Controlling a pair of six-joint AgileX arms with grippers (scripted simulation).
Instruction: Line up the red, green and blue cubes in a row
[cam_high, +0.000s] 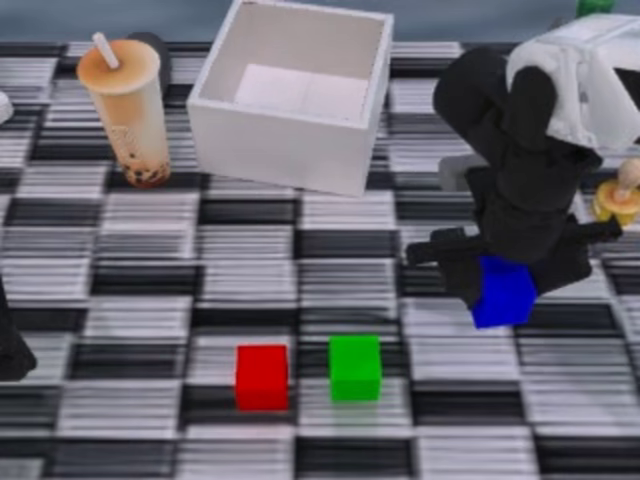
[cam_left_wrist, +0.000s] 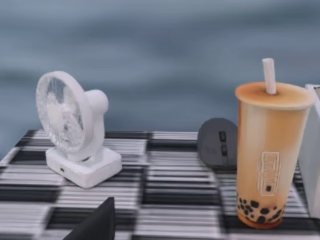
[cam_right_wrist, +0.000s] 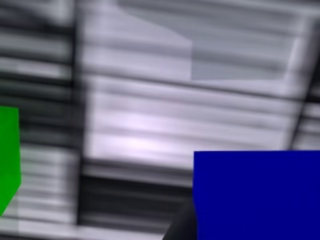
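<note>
Our table (cam_high: 140, 250) wears a glossy black, grey and white checked cloth streaked with fine lines. Near its front edge sit the smooth red cube (cam_high: 262, 377) and green cube (cam_high: 355, 368), just beside each other but apart. Toward the right edge, our right gripper (cam_high: 500, 285) has its jaws closed on the deep blue cube (cam_high: 503, 291), which is farther back than the other two. Our left gripper (cam_high: 12, 350) is parked at the left edge; we cannot tell how its jaws stand. At the back stand a square open white box (cam_high: 290, 95) and a tapered bubble tea cup (cam_high: 127, 112) with a straw.
</note>
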